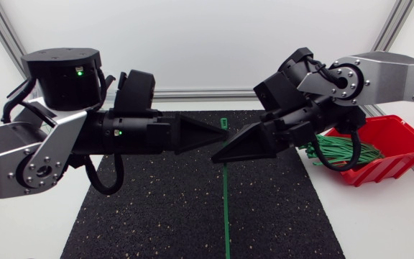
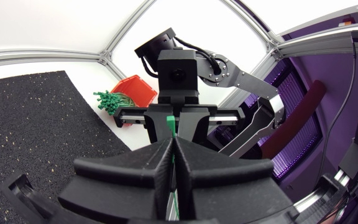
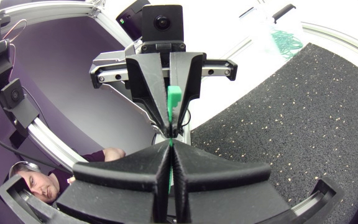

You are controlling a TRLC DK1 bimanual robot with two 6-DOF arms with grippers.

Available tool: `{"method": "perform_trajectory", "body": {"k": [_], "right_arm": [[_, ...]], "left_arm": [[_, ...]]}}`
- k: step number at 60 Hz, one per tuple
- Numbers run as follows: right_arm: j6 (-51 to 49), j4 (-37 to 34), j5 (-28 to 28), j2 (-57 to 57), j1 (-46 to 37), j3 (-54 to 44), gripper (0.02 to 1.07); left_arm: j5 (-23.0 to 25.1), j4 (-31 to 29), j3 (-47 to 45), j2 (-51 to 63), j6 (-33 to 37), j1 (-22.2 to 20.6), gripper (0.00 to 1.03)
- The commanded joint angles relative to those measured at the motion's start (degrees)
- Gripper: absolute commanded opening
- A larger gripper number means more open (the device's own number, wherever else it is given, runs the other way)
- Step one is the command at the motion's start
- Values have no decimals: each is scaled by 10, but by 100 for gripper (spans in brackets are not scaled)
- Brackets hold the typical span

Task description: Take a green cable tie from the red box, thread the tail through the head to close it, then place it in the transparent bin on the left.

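The cable tie (image 1: 226,208) is a thin strip of green plastic. I judge it nearly weightless, springy rather than limp, and slick on its flat faces. It should bend into a loop readily but spring back straight if either end slips. The blocky head is the stiffest part and the surest place to pinch. The tail wants a grip close behind its tip, so that only a short, steady end sticks out to feed through the head.

The tie hangs upright above the black mat (image 1: 157,208) on the counter (image 1: 27,230), between my two hands. They meet tip to tip over the middle. My left hand (image 1: 221,134) has its fingers pressed together, and its wrist view shows a line of green running in the seam between them, so I take it as clamped on the tie. My right hand (image 1: 218,156) sits just below it, also closed, with a speck of green at the very tip of its seam. I read that as a pinch on the same strip, though only a shallow one.

The head of the tie pokes out above both hands, and the long tail drops straight down below the right hand. No loop is formed yet.

The red box (image 1: 401,133) with the spare ties lies behind my right arm. The transparent bin (image 3: 281,34) shows only in the right wrist view, well apart from both hands.
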Motion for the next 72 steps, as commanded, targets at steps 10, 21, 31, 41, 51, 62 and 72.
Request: {"method": "perform_trajectory", "body": {"k": [10,21,31,41,51,62,72], "right_arm": [[8,12,9,-4,13,-20,8],[12,13,11,-10,11,-24,21],[19,30,77,-39,-3,-39,56],[13,40,106,-69,-42,-49,68],[-44,54,181,-79,-75,-44,85],[-114,8,310,-45,-69,-34,103],[-147,-62,407,-16,-50,-4,103]], "left_arm": [[2,6,9,9,-18,-3,4],[5,1,11,5,-19,5,4],[24,-26,25,-5,-21,40,4],[62,-60,52,-5,-26,102,4],[105,-68,70,2,-34,168,4],[137,-58,83,32,-37,209,4],[147,-38,83,56,-32,226,4]]}}
